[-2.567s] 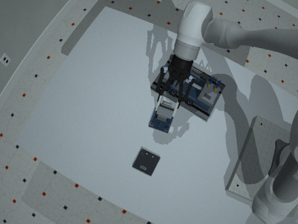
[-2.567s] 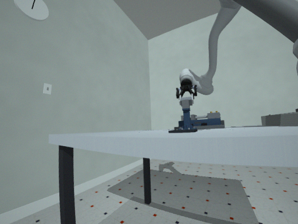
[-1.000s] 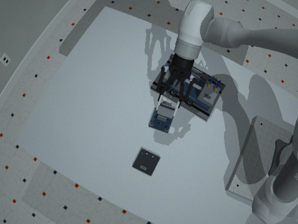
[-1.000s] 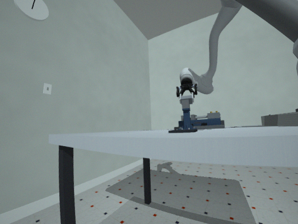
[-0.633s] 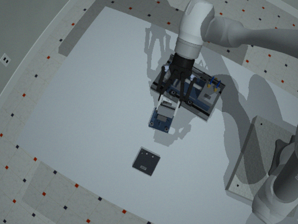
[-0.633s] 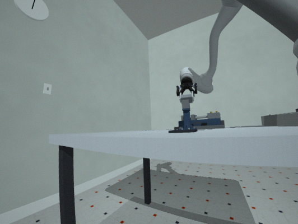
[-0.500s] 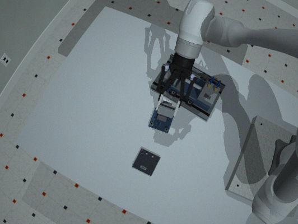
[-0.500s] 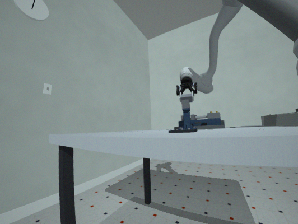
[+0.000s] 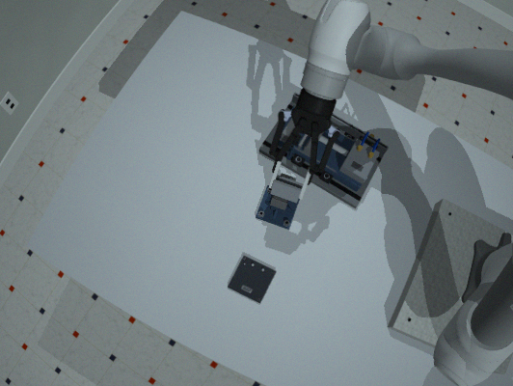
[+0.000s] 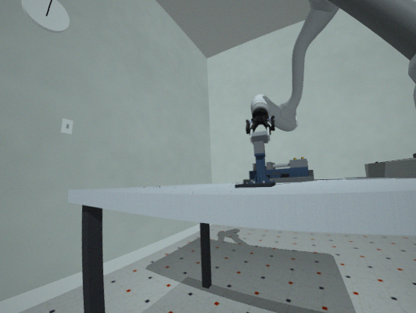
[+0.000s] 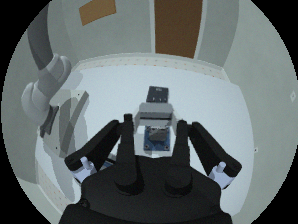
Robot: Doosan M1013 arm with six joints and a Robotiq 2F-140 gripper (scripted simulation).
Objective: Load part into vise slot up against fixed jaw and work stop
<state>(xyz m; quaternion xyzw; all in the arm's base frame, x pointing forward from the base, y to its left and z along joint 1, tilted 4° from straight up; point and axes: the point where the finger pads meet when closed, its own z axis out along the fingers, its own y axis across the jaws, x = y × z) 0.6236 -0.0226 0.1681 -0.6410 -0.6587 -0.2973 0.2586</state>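
Black hand [image 9: 289, 179], pale grey block [image 9: 285, 189], blue V-block [image 9: 270, 212], dark infeed plate [image 9: 252, 278].

Top looks down, exterior sits low at table level, wrist looks down; all share the vise [image 9: 333, 159].

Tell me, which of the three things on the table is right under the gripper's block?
The small blue V-block. The block hangs above it, unlike the bigger vise beside it or the dark infeed plate standing alone.
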